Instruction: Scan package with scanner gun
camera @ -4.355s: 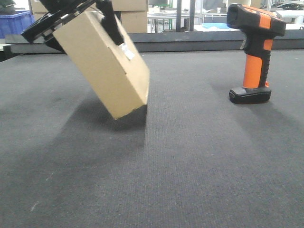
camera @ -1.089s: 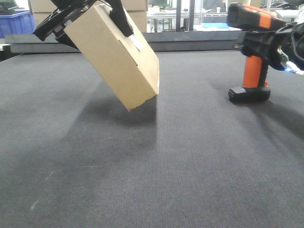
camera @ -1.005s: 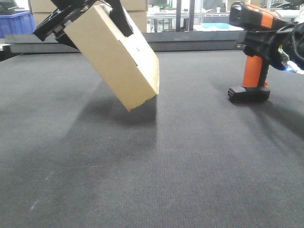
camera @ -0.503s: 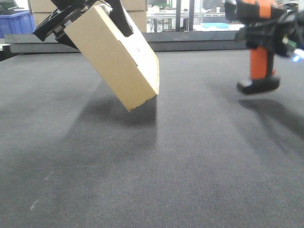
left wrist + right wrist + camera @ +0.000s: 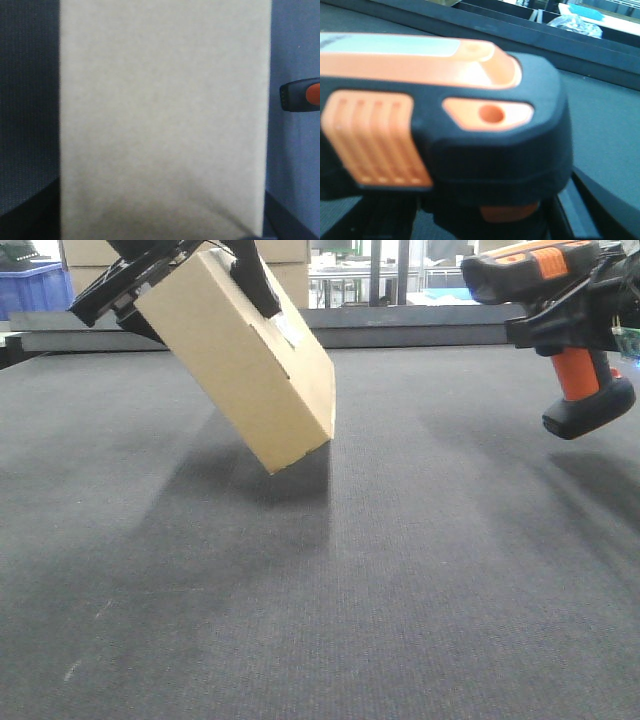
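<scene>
The package (image 5: pixel 245 365), a plain tan box with a small white label (image 5: pixel 290 330), hangs tilted above the dark table at the upper left. My left gripper (image 5: pixel 180 290) is shut on its upper end. In the left wrist view the package (image 5: pixel 160 115) fills the picture and hides the jaws. The scanner gun (image 5: pixel 560 310) is off the table at the upper right, tilted, with its black-and-orange head towards the package. My right gripper (image 5: pixel 572 330) is shut on its neck. The right wrist view shows the scanner gun (image 5: pixel 445 110) up close, with dark fingers (image 5: pixel 592 197) below it.
The dark grey mat (image 5: pixel 380 570) covers the table. A black rail (image 5: pixel 400 328) runs along its far edge. Behind it stand cardboard boxes (image 5: pixel 285 275) and a blue crate (image 5: pixel 30 285). The scanner's head (image 5: pixel 301 96) shows at the right edge of the left wrist view.
The right gripper has lifted the scanner gun off the table and tipped it, its foot swinging up to the right. The package and left gripper have shifted a little to the right and up.
</scene>
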`<action>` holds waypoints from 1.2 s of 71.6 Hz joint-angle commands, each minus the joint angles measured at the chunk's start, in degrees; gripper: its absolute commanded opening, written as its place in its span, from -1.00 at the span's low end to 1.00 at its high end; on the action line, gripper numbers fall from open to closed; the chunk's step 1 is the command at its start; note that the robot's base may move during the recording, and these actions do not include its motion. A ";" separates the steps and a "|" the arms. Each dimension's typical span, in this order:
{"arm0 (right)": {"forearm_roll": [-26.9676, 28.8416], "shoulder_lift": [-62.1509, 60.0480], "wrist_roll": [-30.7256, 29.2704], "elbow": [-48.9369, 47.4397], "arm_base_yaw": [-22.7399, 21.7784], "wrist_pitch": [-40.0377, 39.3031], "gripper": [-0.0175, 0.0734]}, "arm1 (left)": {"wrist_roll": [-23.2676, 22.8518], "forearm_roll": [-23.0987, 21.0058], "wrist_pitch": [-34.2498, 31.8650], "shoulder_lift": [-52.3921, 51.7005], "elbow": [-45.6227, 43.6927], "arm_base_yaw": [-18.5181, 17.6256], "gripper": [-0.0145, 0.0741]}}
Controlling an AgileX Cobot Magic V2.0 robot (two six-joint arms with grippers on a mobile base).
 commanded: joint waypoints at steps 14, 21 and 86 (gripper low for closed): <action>4.04 -1.04 6.74 -0.44 -0.11 -9.75 -0.98 | 0.01 -0.57 -0.35 -0.52 -0.17 -0.32 -0.92; 5.17 -0.33 11.60 -0.44 -0.11 -11.49 -0.98 | 0.01 -0.57 -0.35 -0.52 -0.17 -0.32 -0.92; 5.05 9.02 20.12 -0.44 -0.11 -21.53 -0.98 | 0.01 -0.57 -1.21 -0.52 -0.17 -0.32 -0.92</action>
